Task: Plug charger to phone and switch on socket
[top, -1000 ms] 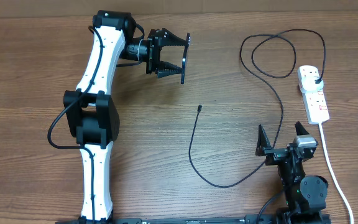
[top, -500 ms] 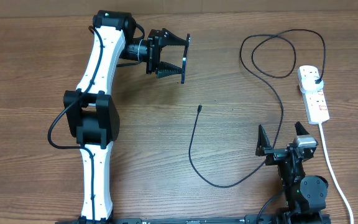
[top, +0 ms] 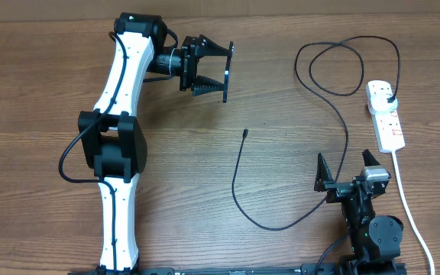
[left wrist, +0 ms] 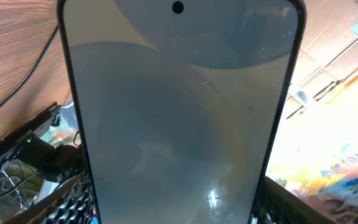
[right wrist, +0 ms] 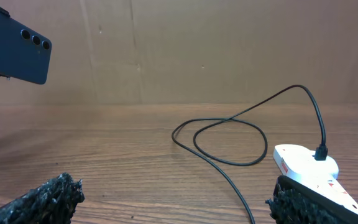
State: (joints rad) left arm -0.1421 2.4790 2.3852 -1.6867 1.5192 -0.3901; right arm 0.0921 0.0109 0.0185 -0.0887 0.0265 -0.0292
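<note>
Though edge-on overhead, phone (left wrist: pixel 179 112) fills left wrist

You have a black charger (top: pixel 233 189) on a brown wood-grain table (top: pixel 37 191). Your socket (top: pixel 386 118) is white with red marks. The phone (left wrist: pixel 179 112) shows a pale grey-blue screen in a dark frame. The left arm (top: pixel 121 84) is white with black joints.

Items counted: one phone (left wrist: pixel 179 112), one charger (top: pixel 235 191), one socket (top: pixel 386 114) with one thick white cord (top: pixel 409 206), and one wooden surface (top: pixel 37 214). Two claws: left claw (top: pixel 221 72) far left, right claw (top: pixel 343 155) near right.
</note>
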